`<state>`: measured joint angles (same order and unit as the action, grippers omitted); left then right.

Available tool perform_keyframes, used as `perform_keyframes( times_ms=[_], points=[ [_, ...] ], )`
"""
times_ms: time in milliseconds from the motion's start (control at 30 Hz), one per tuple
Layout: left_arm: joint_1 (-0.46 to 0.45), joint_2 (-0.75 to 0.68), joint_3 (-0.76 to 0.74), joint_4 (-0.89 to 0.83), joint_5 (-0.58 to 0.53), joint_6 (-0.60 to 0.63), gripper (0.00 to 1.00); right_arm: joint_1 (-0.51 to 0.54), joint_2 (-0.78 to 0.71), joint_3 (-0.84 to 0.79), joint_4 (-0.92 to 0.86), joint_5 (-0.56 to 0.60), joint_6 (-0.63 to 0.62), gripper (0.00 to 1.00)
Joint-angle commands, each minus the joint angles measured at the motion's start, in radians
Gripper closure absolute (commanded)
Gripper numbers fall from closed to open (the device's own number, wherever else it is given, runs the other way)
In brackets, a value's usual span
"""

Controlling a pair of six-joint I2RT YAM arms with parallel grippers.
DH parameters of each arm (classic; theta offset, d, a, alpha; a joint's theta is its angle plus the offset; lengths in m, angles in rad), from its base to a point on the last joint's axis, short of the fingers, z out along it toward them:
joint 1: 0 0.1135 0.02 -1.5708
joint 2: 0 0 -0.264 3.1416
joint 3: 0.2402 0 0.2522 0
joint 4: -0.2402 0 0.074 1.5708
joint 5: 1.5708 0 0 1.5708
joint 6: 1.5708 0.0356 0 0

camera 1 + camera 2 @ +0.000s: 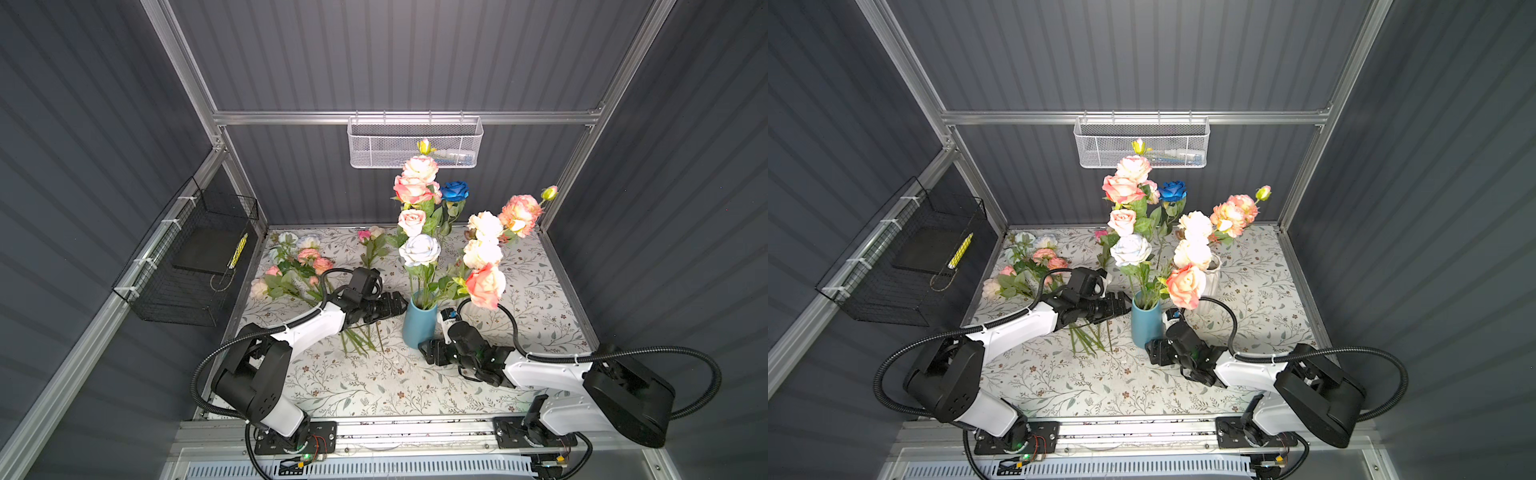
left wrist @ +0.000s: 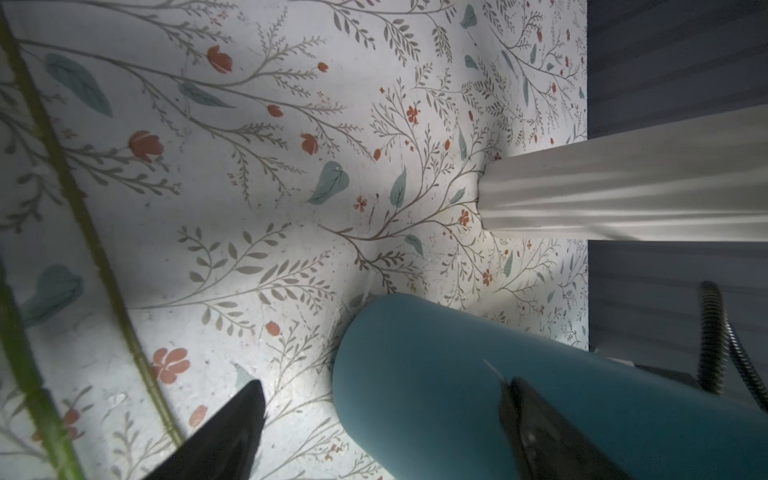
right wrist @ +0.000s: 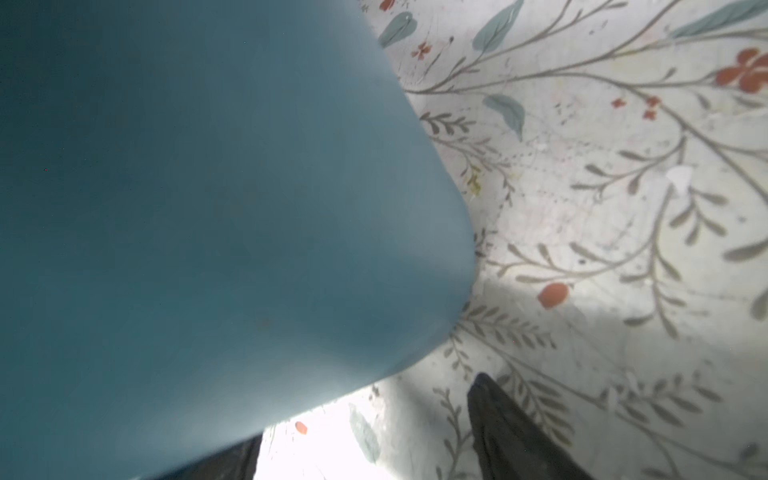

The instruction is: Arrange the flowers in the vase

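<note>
A blue vase (image 1: 419, 328) (image 1: 1145, 330) stands mid-table with several flowers (image 1: 420, 249) (image 1: 1130, 248) upright in it: pink, cream, pale blue and one deep blue. More loose flowers (image 1: 297, 266) (image 1: 1030, 266) lie at the back left, their stems (image 1: 361, 337) running under my left arm. My left gripper (image 1: 400, 305) (image 2: 382, 399) is open just left of the vase (image 2: 436, 374), which fills part of the gap between its fingers. My right gripper (image 1: 430, 351) (image 3: 365, 419) is open low at the vase's (image 3: 208, 187) near right side, with bare table showing between its jaws.
A white ribbed vase (image 1: 1211, 282) (image 2: 623, 195) with cream and peach blooms (image 1: 484, 232) stands behind and to the right of the blue one. A white mesh basket (image 1: 415, 143) hangs on the back rail. On the left wall is a black wire basket (image 1: 195, 257).
</note>
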<state>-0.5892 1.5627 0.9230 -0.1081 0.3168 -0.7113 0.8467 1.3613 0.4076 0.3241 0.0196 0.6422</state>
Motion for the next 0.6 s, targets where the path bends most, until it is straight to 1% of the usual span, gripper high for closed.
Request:
perform_keyframes(
  times_ms=[0, 133, 267, 567],
  points=[
    [-0.014, 0.024, 0.032, -0.028, -0.03, 0.016, 0.08, -0.026, 0.036, 0.05, 0.033, 0.023, -0.052, 0.23],
    [-0.008, 0.061, 0.062, -0.008, -0.06, 0.027, 0.08, -0.047, 0.081, 0.082, 0.048, 0.012, -0.06, 0.23],
    [0.019, 0.102, 0.106, -0.005, -0.082, 0.044, 0.08, -0.074, 0.13, 0.126, 0.047, -0.008, -0.08, 0.24],
    [0.087, 0.21, 0.182, 0.063, -0.072, 0.041, 0.08, -0.141, 0.246, 0.231, 0.05, -0.056, -0.116, 0.24]
  ],
)
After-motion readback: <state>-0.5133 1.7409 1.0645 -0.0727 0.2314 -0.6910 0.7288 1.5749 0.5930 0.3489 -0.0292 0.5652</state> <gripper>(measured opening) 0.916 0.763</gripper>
